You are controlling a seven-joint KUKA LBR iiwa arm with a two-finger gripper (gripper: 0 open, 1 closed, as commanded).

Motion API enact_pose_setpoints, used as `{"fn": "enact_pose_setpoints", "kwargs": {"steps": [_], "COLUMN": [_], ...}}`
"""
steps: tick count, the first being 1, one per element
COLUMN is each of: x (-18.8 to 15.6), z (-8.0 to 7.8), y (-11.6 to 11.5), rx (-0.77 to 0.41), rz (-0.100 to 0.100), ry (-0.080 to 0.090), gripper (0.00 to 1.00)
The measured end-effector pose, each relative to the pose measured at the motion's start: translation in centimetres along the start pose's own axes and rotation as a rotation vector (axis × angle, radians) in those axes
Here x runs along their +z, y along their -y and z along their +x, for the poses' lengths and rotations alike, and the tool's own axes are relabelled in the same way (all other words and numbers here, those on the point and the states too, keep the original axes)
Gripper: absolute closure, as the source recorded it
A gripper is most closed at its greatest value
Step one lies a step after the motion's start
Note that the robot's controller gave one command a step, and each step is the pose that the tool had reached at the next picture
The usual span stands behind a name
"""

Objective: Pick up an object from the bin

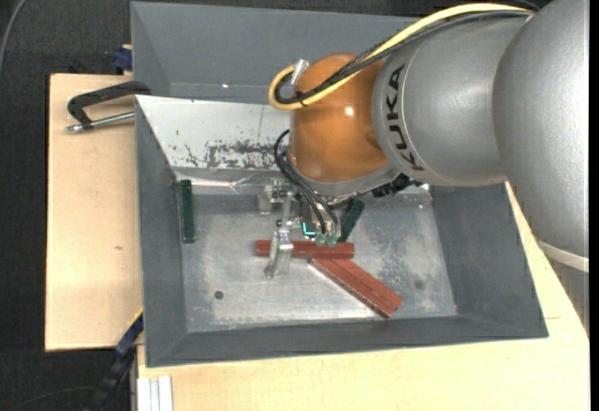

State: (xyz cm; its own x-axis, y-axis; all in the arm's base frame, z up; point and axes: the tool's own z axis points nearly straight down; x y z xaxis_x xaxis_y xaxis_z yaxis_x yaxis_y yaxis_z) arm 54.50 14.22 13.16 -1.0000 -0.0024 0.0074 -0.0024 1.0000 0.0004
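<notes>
Pincer (288,239) hangs over two red-brown bars (360,284) (green bar (187,211) well apart).

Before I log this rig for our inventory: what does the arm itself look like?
The arm is thick, rounded and silver-grey, with black KUKA lettering. An orange domed cover caps its wrist, a yellow cable loops along the arm into it, and a small metal gripper sits beneath.

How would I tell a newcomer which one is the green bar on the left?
Look in the grey bin, on its floor left of the gripper at the middle. Close along the left wall lies a thin dark green bar, by itself. The red-brown bars lie together by the gripper; this one is green and stands apart.
</notes>
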Motion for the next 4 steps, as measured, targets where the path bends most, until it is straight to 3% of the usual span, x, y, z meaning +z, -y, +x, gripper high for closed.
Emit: {"fn": "enact_pose_setpoints", "kwargs": {"steps": [1, 2, 3, 4], "x": [6.30, 6.08, 6.07, 6.08], "z": [-0.94, -1.05, -1.05, -1.04], "y": [3.30, 3.13, 3.12, 3.11], "rx": [-0.415, -0.414, -0.415, -0.414], "rz": [0.002, 0.000, 0.000, 0.000], "ry": [0.003, 0.008, 0.008, 0.008], "gripper": [0.00, 1.00, 0.00, 1.00]}}
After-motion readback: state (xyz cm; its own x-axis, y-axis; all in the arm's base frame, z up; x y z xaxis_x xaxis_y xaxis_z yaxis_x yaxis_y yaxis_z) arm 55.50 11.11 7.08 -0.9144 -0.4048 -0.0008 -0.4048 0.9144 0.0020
